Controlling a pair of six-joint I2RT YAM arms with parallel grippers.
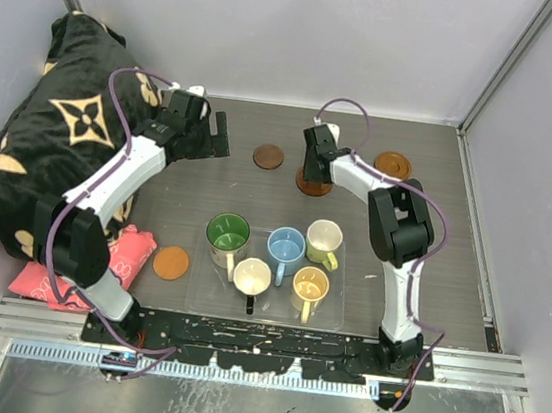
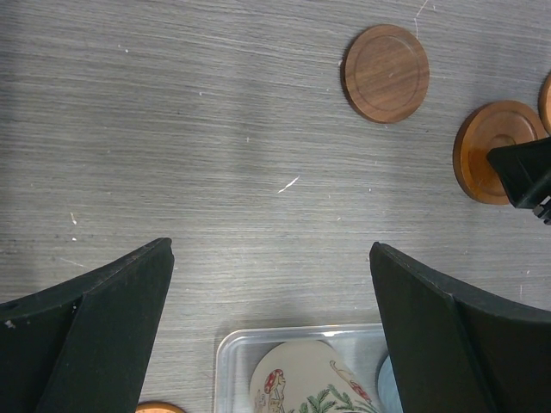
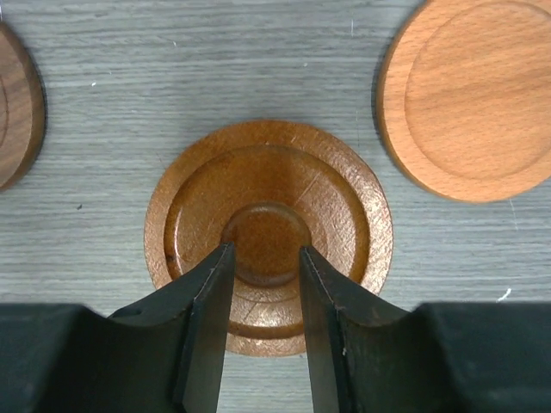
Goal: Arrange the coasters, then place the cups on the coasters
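the clear tray [image 1: 335, 320] at 6 o'clock holds a green cup [image 1: 228, 231], black-handled cup [image 1: 251, 276], blue cup [image 1: 285, 247], yellow cup [image 1: 309, 286] and cream cup [image 1: 324, 238]. an orange coaster [image 1: 171, 262] lies beside it at 9 o'clock. the left gripper [image 2: 271, 249] hangs wide open at 11. toward 12 lie a dark coaster [image 1: 268, 156], then a red-brown coaster [image 3: 349, 202] with the right gripper [image 3: 267, 249] narrowed around its raised middle, though i cannot tell if it pinches, and a pale coaster [image 1: 393, 165] at 1.

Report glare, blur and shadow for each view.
Top external: evenly lit and sharp, no glare. Left wrist: soft shadow bands cross the table, and the left fingers are slightly blurred. Right wrist: a sheen streaks the glossy coaster, and the right fingers look soft.
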